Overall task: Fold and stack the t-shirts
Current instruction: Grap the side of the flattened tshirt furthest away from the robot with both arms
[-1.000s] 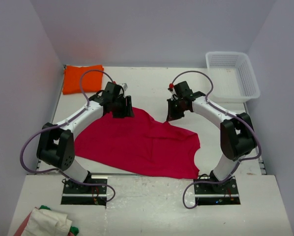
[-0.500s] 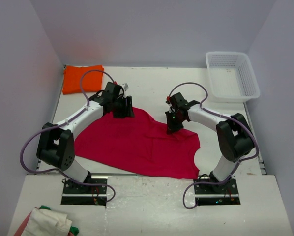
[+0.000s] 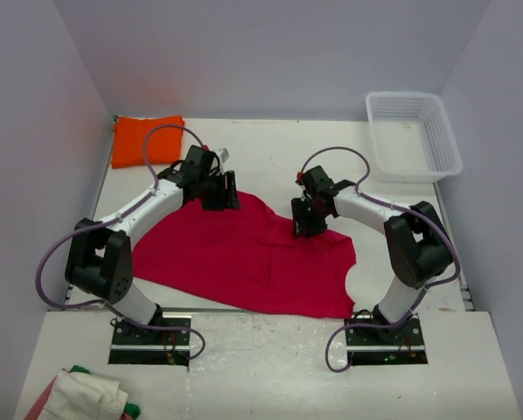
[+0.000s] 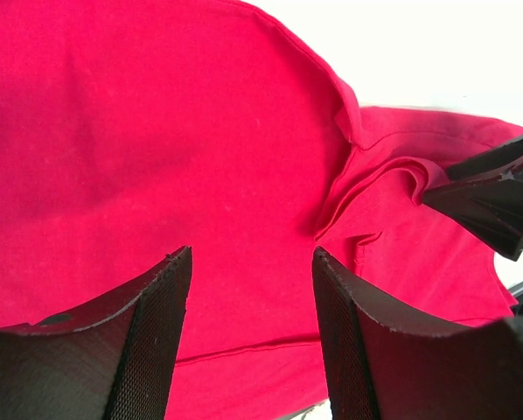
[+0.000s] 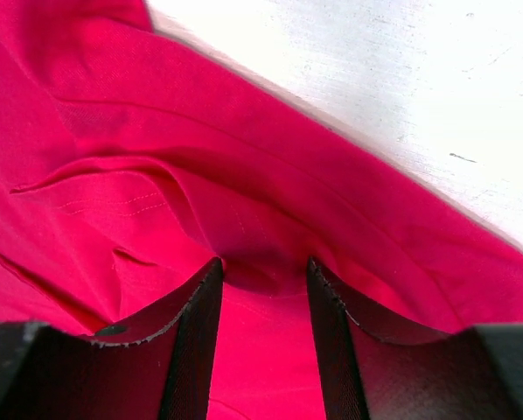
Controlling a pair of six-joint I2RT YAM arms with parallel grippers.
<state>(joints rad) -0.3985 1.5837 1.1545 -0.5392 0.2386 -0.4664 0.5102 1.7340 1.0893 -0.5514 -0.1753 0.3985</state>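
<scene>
Orange t-shirt (image 3: 147, 140), upper left of the white table (image 3: 270, 157), folded to a flat rectangle: is that the base of the stack? — DESK

Looks so, in my judgement. Centre frame, the crimson t-shirt (image 3: 244, 258) lies roughly spread. It is soft and matte, and its upper edge is rumpled into ridges. A line of stitching shows in the right wrist view. — PHOTOGRAPHER

And the arms? — DESK

Left gripper (image 3: 219, 199) hovers over the shirt's upper-left edge, its black textured fingers (image 4: 148, 332) well parted and holding nothing. Right gripper (image 3: 303, 229), right of centre, sits low on a raised fold. Its fingers (image 5: 191, 341) are apart with cloth lying between the tips, not pinched as far as I can judge. White mesh basket (image 3: 414, 140), upper right, stands well apart. — PHOTOGRAPHER

How should the fold go? — DESK

Thin jersey likely slips and drags. Each gripper should take the edge at matching points, lift together, carry it across evenly and lay it down without tugging the ridges into creases. — PHOTOGRAPHER
</scene>
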